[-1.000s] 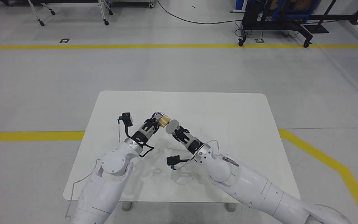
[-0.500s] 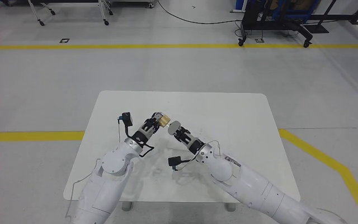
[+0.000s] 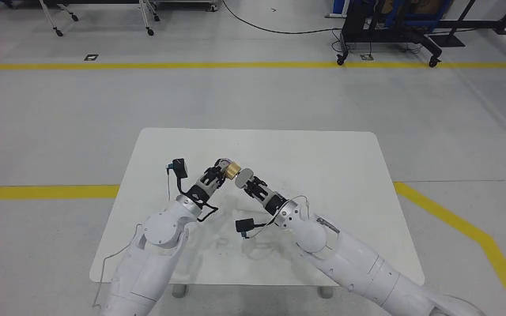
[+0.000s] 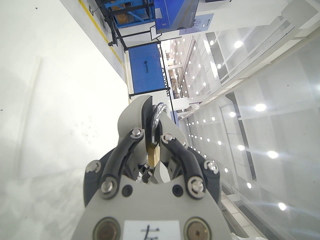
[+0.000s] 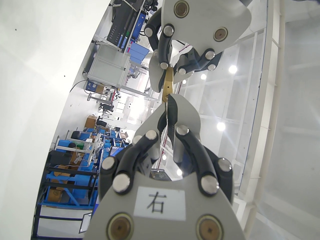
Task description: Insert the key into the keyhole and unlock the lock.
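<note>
The left gripper (image 4: 152,119) is clamped on a brass padlock (image 4: 153,155), its black pads (image 4: 147,116) pressed to the lock. The silver shackle (image 4: 159,113) shows at the fingertips. The right gripper (image 5: 168,102) faces it tip to tip, its jaws drawn together on a thin key (image 5: 165,108) seen edge-on. The key's end meets the padlock's brass end. Whether it sits in the keyhole I cannot tell.

From above, both grippers are held up over the white table (image 3: 340,170), left of its middle and in its far half. The padlock (image 3: 230,169) lies between the left gripper (image 3: 217,174) and the right gripper (image 3: 247,181). The two forearms slope in from the near edge and form a wide wedge.

The widest stretch of bare tabletop lies to the right, out to the table's right edge. A narrower band runs between the grippers and the far edge. The left edge is nearer, though well apart from the lock. Nothing lies on the tabletop around the grippers, so only the arms themselves crowd each other.

Beyond the table is grey floor. One yellow floor line (image 3: 237,65) crosses past the far edge, and another (image 3: 55,191) runs out to the left. A black wheeled frame (image 3: 387,35) stands far off to the right. The castered legs of a rack (image 3: 103,20) stand far off to the left, both well clear of the table.
</note>
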